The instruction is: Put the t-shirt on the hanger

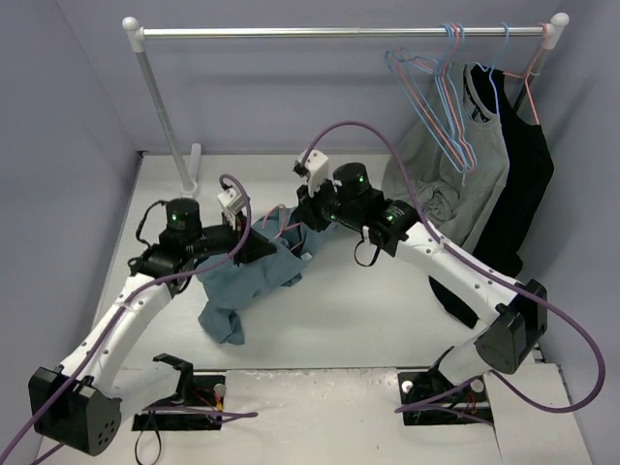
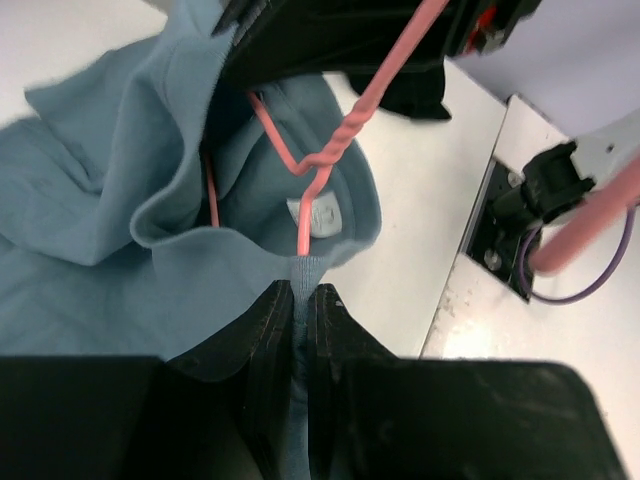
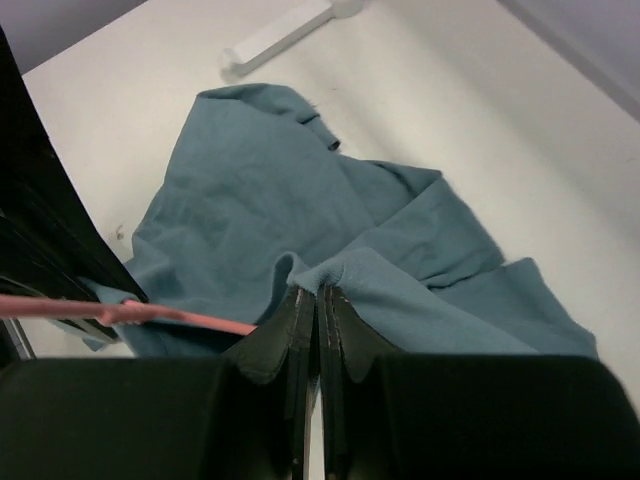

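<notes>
The teal-blue t-shirt (image 1: 254, 279) hangs bunched between my two grippers above the table. My left gripper (image 1: 254, 242) is shut on the collar rim (image 2: 300, 272), just below the white neck tag (image 2: 320, 215). The salmon-pink hanger (image 2: 335, 150) has its twisted neck sticking out of the neck opening, its wires running down inside the shirt. My right gripper (image 1: 302, 219) is shut on a fold of the t-shirt (image 3: 345, 268). The hanger's wire (image 3: 170, 317) runs up to its left finger; I cannot tell whether it is pinched too.
A clothes rack rail (image 1: 339, 32) crosses the back, its white foot (image 3: 285, 35) on the table behind the shirt. At the right end hang several light-blue and pink wire hangers (image 1: 448, 92), a grey shirt (image 1: 455, 184) and a black garment (image 1: 521, 184).
</notes>
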Controlling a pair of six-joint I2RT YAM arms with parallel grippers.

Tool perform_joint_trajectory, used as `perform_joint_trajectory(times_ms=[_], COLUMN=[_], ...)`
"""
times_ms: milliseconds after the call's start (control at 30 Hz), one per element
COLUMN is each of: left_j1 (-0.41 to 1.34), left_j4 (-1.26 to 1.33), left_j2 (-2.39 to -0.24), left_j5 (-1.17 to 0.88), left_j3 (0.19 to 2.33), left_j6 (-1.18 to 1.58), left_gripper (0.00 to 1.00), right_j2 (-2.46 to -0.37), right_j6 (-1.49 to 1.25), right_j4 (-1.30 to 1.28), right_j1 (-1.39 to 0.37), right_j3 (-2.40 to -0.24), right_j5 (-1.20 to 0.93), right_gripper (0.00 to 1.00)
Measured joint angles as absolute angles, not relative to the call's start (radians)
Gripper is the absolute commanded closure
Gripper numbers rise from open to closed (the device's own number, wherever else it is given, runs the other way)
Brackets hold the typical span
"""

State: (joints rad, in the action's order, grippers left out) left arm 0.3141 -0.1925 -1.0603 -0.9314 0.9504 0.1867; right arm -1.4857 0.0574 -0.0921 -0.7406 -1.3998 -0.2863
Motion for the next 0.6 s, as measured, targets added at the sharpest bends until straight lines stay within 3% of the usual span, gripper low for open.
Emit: perform_joint_trajectory(times_ms=[233, 400, 467, 600], left_j1=[0.328, 0.328, 0.328, 0.328], left_j4=[0.017, 0.091, 0.123, 0.185], left_j2=[-0.951, -0.934, -0.925, -0.918], left_j5=[-0.915, -0.897, -0.889, -0.871], left_j3=[0.641, 0.56, 0.54, 0.509], left_j6=[0.265, 0.3, 0.316, 0.345], left_gripper=[1.0, 1.0, 1.0, 1.0], right_j2=[-1.535, -1.603, -1.62, -1.654], right_j6=[0.045, 0.036, 0.033, 0.036], right_j4=[-0.06, -0.059, -0.065, -0.1], right_j1=[-0.752, -0.752, -0.752, -0.747], right_j3=[-1.298, -1.298, -1.3, -1.335], right_j5=[-0.323, -0.34, -0.348, -0.36], right_gripper=[0.9, 0.74, 0.61, 0.5])
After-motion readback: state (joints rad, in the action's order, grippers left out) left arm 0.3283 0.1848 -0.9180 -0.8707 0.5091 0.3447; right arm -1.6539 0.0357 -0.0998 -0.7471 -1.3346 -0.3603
